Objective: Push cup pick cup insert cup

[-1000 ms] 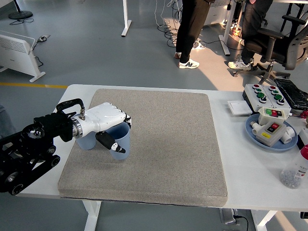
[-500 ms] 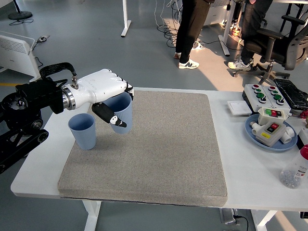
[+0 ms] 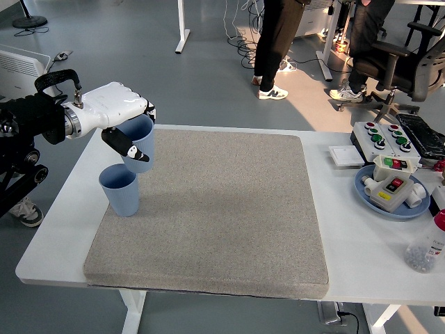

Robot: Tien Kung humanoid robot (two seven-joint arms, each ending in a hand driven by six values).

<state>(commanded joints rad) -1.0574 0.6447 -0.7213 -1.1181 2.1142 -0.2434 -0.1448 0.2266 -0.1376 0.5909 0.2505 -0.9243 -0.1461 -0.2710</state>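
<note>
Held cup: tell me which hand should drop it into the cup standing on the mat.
Left. The left hand already grips the held cup, lifted just above and slightly right of the standing cup on the mat. The right hand is out of view.

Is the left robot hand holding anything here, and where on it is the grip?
Yes. The left robot hand holds a blue cup by its upper wall near the rim, lifted just above the second blue cup standing on the mat.
</note>
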